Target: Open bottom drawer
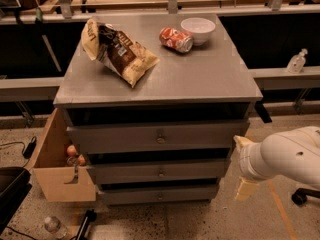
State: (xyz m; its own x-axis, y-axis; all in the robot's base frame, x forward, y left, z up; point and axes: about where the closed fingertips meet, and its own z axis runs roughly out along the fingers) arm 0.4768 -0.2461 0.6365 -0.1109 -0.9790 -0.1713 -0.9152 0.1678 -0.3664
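A chip bag, a red can and a white bowl lay on the cabinet top. An open cardboard box stood at the cabinet's 9 o'clock. The bottom drawer sat pushed in, lowest of three. The gripper hovered just off its right end, the drawer at its 9 o'clock, nothing between them. The gripper stood wide open and held nothing.

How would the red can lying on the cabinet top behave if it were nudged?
The red can lies on its side, so it would probably roll; the white bowl beside it might block it. It looks crumpled, so likely light. The end effector is low, right of the bottom drawer, far from the can.
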